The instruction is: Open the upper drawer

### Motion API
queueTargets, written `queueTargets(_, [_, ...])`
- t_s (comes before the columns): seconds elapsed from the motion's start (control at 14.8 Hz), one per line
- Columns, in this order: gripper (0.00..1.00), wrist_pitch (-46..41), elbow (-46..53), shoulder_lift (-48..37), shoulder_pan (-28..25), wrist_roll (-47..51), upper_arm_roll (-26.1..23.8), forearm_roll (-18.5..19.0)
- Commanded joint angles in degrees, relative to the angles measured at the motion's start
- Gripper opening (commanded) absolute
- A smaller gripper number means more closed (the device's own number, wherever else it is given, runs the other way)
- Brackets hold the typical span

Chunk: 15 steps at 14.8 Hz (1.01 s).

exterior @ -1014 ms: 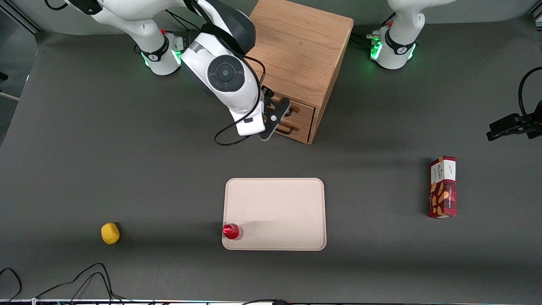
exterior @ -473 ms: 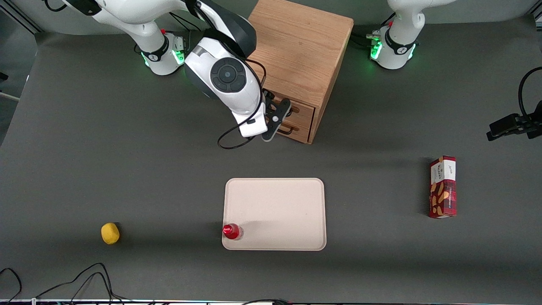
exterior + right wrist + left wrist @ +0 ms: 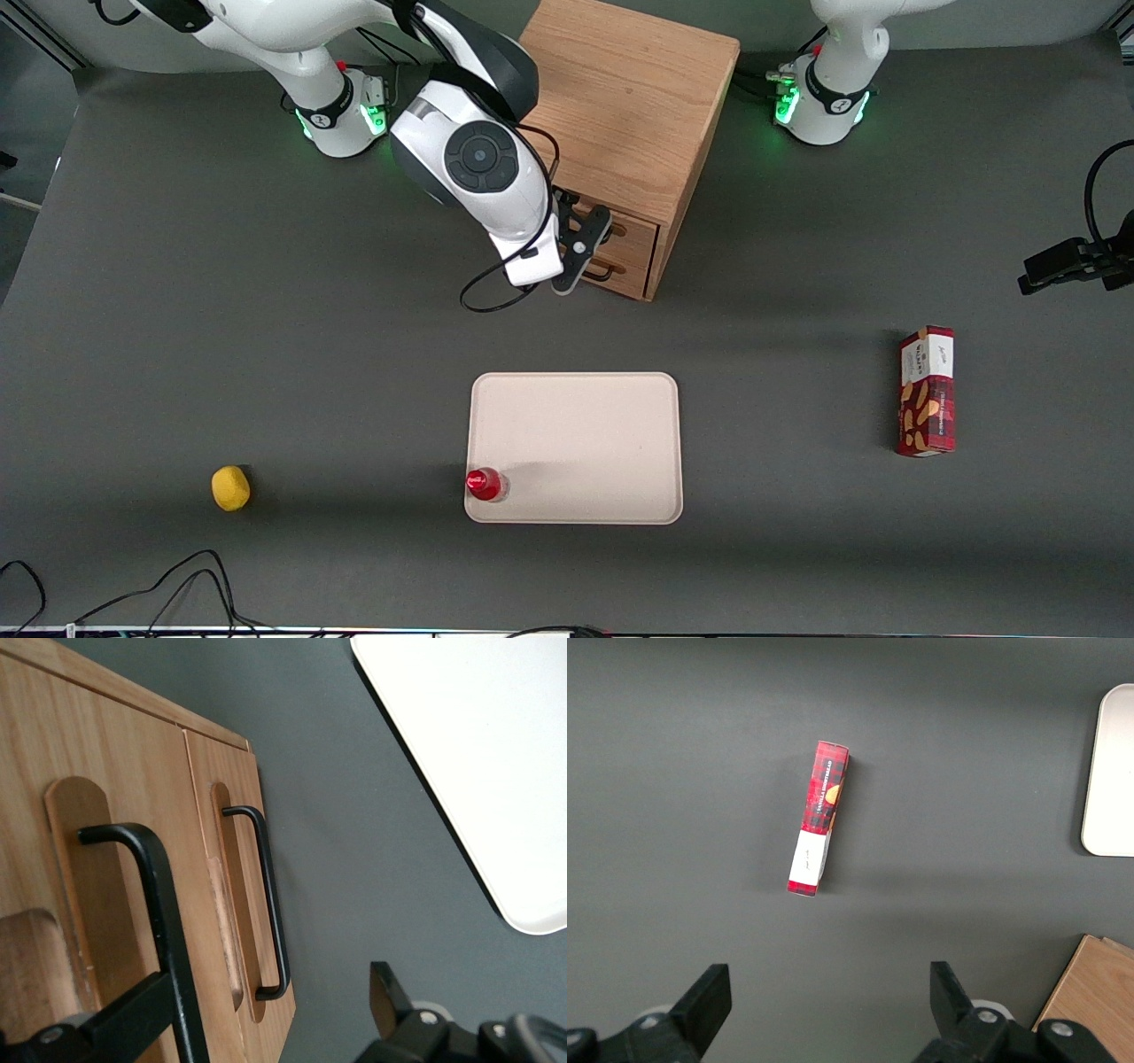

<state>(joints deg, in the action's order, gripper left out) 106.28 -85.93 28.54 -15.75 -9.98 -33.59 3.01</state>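
1. The working arm reaches down from its base over the tabletop (image 3: pixel 266 310) and slants toward the front of the wooden cabinet (image 3: pixel 629 106), its gripper (image 3: pixel 585 244) pointing nearly straight down beside the drawer fronts.
2. The gripper sits right in front of the upper drawer (image 3: pixel 631 232); in the right wrist view its jaws stand apart, one finger (image 3: pixel 133 1010) crossing the upper drawer's black handle (image 3: pixel 146 895), the other finger (image 3: pixel 390 997) clear of the wood over the tabletop.
3. The upper drawer is shut, flush with the cabinet face, directly above the lower drawer (image 3: pixel 620 273), which is shut too.
4. The lower drawer's handle (image 3: pixel 266 904) is free of the gripper.
5. A beige tray (image 3: pixel 576 425) lies nearer the front camera than the cabinet, with a red bottle (image 3: pixel 485 484) at its corner.
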Motion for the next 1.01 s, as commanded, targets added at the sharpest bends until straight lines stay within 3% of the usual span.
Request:
queueTargets(0.0, [1.00, -0.5, -1.4, -1.3, 2.4, -1.4, -2.4, 1.4])
queueTargets(0.54, [1.00, 0.0, -1.6, -0.4, 3.3, -2.8, -3.2, 1.8])
queueTargets(0.95, [1.00, 1.3, -1.5, 1.4, 3.5, -2.9, -3.0, 5.5])
